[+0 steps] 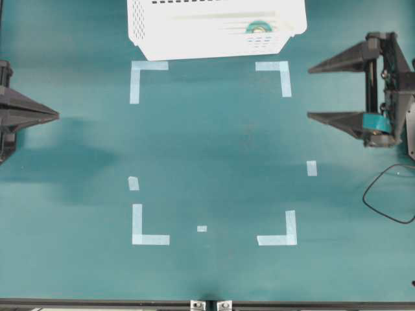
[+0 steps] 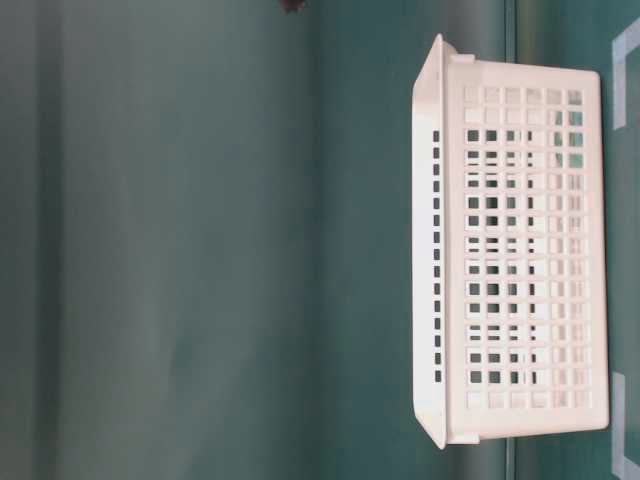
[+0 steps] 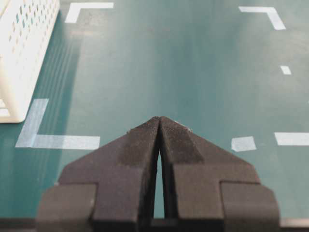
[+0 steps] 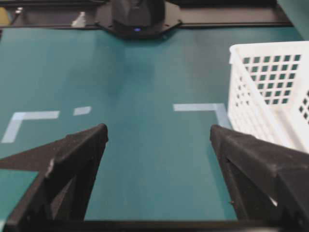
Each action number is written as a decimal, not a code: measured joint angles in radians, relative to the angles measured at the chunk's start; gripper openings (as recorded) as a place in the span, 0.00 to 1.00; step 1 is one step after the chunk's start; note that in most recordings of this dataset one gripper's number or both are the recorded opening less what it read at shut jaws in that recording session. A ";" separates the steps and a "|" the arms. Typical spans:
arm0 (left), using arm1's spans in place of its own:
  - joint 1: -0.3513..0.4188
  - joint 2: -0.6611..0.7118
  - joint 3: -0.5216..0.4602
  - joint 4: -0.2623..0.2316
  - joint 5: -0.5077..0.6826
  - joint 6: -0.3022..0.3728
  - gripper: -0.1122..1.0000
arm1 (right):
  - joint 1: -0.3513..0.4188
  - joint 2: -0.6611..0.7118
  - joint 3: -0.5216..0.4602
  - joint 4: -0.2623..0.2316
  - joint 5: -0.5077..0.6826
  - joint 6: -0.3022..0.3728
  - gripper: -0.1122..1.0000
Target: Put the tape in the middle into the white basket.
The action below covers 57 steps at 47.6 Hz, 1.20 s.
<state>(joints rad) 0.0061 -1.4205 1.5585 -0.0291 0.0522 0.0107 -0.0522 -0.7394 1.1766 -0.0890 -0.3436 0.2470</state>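
Teal tape [image 1: 257, 28] lying flat inside white basket [image 1: 162, 26], near its right end

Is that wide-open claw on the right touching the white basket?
Apart. The overhead view shows bare green table between the right claw and the white basket, whose nearest corner sits well away from the claw tips. The teal tape roll lies inside the basket.

— Any writing, brand or number to read on the large white perforated plastic basket [image 1: 194, 32]?

— None. Its slotted walls are plain in every view.

— What about the pale-blue flat tape corner marks [image 1: 148, 76] on the teal table surface [image 1: 214, 149]?

— They are bare strips, with no letters or figures on them.

— And the black triangular gripper fingers [image 4: 72, 159]?

— No label or sign can be read there either.
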 measured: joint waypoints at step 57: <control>0.000 0.000 0.000 0.002 0.000 0.000 0.00 | 0.043 -0.439 0.161 -0.052 0.313 0.002 0.96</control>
<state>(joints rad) 0.0061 -1.4205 1.5585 -0.0276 0.0522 0.0107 -0.0092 -1.1781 1.3376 -0.1411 -0.0307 0.2485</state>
